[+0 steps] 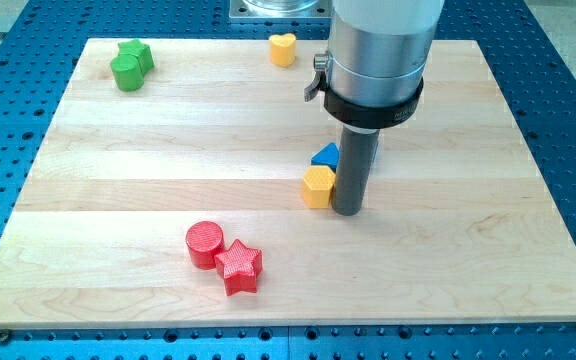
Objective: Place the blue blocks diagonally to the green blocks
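Blue blocks, of which only a small triangular piece (326, 156) and a sliver right of the rod showed, sat mid-frame behind a yellow hexagonal block (318, 186), with my tip (347, 211) touching that yellow one's right side; there were no jaws, only a rod. Judging by this, the push had barely begun, and it called for driving up-left toward the green blocks (130, 64) in the upper-left corner.

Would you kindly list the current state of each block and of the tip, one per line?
my tip: on the board, touching the yellow block's right side
blue blocks: partly hidden behind the rod, one against the yellow block
yellow block: beside the tip
yellow heart: alone, top edge
green blocks: two touching, top left
red cylinder: touching the red star
red star: flat
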Controlling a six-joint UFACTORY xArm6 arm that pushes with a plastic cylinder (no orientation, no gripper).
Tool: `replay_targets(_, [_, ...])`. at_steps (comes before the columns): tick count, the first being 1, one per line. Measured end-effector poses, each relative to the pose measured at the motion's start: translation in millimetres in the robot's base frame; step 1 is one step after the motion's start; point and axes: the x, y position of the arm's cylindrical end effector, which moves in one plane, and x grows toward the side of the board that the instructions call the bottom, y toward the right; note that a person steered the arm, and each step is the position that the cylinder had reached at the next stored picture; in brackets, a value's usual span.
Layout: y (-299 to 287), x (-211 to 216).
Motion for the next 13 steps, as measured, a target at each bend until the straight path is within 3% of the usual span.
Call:
replay_targets(3, [-66.5, -1.9])
replay_targets(4, [-94.0, -45.1])
replay_targets(5, [-55.4, -115.0])
replay_targets(6, [-60.4, -117.8])
replay_targets(7, [-98.4, -79.9])
replay_targets(9, [-64.2, -197.9])
replay_targets(10, [-62.3, -158.0])
replay_targets(11, [38.7, -148.2])
replay_targets(12, [83.3, -103.2])
replay_targets(13, [16.3, -80.9])
